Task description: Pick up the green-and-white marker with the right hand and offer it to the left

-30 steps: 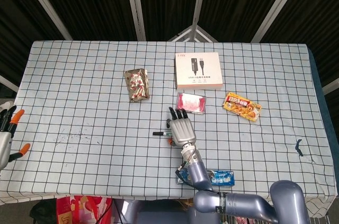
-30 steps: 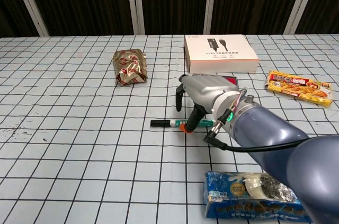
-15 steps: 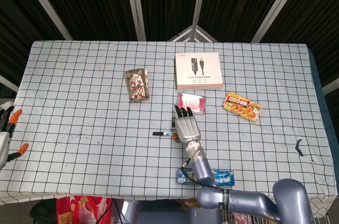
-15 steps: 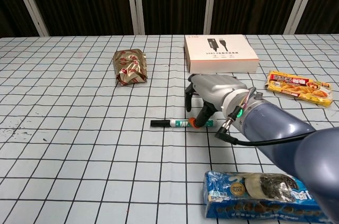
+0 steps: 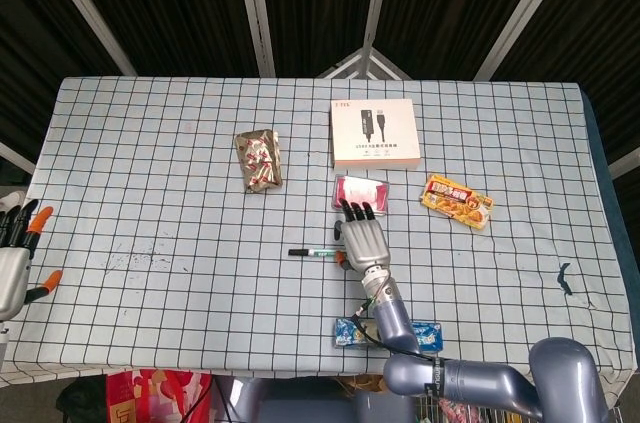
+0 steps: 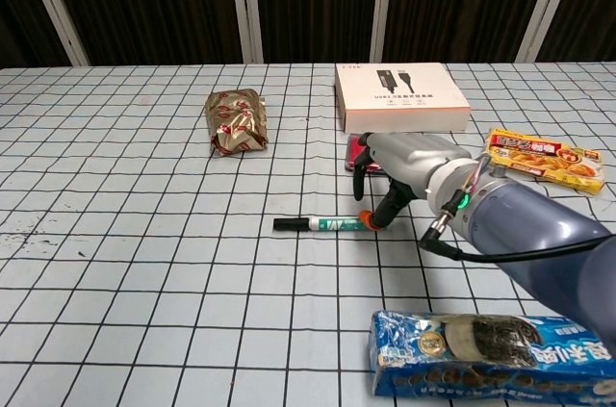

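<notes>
Marker (image 6: 322,224) flat, long axis sideways — tail end touching right hand (image 6: 399,174) thumb; fingers apart, nothing held; left hand (image 5: 15,268) well apart.

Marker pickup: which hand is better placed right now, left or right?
Right. The right hand hovers at the marker's right end, thumb tip by it, fingers open, nothing held. The left hand sits at the table's far left edge, well away from the marker.
</notes>
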Controlling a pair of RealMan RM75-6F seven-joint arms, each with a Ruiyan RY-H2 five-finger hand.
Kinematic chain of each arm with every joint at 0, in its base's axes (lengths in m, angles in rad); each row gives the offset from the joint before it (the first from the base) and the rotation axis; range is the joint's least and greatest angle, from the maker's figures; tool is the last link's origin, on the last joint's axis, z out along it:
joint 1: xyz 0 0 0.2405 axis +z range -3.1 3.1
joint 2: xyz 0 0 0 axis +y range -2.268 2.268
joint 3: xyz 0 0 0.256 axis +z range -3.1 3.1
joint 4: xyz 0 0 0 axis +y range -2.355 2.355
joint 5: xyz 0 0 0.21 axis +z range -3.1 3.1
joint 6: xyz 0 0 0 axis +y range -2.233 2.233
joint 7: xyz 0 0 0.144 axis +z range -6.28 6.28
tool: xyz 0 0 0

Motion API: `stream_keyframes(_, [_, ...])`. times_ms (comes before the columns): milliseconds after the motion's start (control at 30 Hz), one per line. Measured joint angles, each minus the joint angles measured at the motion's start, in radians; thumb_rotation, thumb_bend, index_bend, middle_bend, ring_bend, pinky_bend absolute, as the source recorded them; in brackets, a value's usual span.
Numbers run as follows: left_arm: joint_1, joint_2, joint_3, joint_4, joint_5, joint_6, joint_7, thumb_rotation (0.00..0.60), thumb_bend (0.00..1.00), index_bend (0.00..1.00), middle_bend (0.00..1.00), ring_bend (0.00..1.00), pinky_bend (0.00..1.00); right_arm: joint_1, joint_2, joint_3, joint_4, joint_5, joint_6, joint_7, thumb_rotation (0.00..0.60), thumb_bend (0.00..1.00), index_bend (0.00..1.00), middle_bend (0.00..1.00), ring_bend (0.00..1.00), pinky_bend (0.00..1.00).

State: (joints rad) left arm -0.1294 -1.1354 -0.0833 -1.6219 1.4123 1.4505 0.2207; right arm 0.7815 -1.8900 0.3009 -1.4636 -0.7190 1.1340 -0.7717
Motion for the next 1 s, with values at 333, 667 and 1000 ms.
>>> stream_keyframes(333, [-0.007,-0.008,-0.002,-0.009,-0.006,-0.003,0.021,0.600,0.33,0.10,0.00,0.00,0.00,-0.001,0.006,-0.024,0.003,0.001,-0.016,0.020,0.600,0.39,0.48,0.04,0.09,0.05])
stream_keyframes(667, [-0.011,-0.011,-0.002,-0.019,-0.009,-0.004,0.041,0.600,0.33,0.10,0.00,0.00,0.00,0.009,-0.003,-0.019,0.018,0.011,-0.017,0.030,0.600,0.39,0.48,0.04,0.09,0.05])
stream_keyframes(1000, [-0.015,-0.010,-0.003,-0.028,-0.011,-0.004,0.059,0.600,0.33,0.10,0.00,0.00,0.00,0.012,-0.008,-0.029,0.047,0.013,-0.035,0.052,0.600,0.39,0.48,0.04,0.09,0.05])
